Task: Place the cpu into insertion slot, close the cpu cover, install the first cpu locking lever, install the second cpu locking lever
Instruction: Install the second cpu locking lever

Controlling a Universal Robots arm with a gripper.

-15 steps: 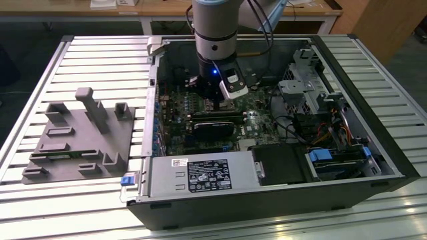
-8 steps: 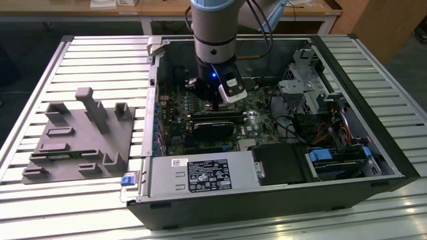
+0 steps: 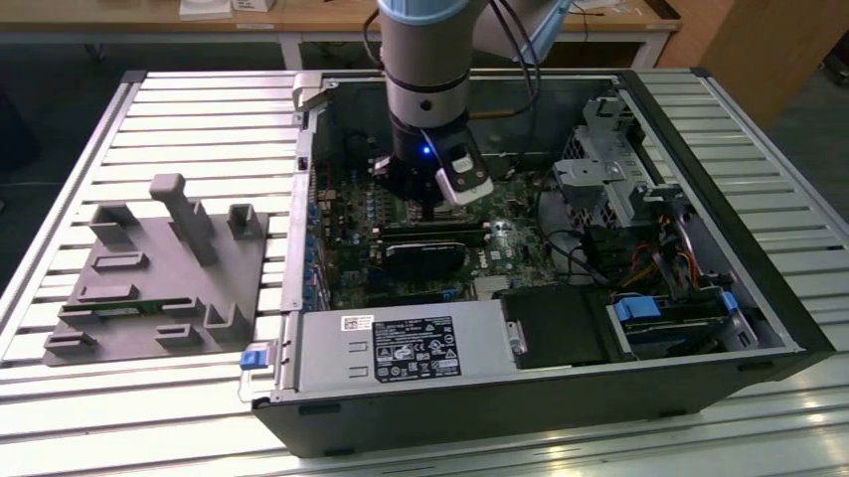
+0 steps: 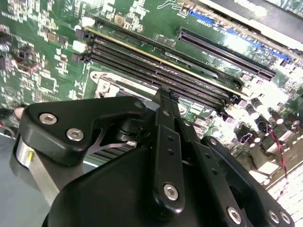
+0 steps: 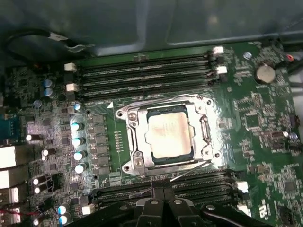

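The cpu (image 5: pixel 168 135), a square chip with a silver-tan top, lies flat in the insertion slot (image 5: pixel 171 161) on the green motherboard. The silvery cpu cover (image 5: pixel 136 137) lies down around it, and the chip shows through its window. One thin wire locking lever (image 5: pixel 156 100) runs along the socket's far side. A second lever (image 5: pixel 190 171) slants along the side nearest my fingers. My gripper (image 5: pixel 164 190) is shut, a little off that near side, above the memory slots. In the second wrist view its black fingers (image 4: pixel 165 123) lie pressed together. In the exterior view the gripper (image 3: pixel 427 207) reaches down into the open computer case.
Long black memory slots (image 5: pixel 142 75) flank the socket on both sides. A black graphics card (image 3: pixel 424 256), the power supply (image 3: pixel 398 348), drive bays and cables (image 3: pixel 623 248) crowd the case. A grey fixture (image 3: pixel 146 278) stands on the slatted table at the exterior view's left.
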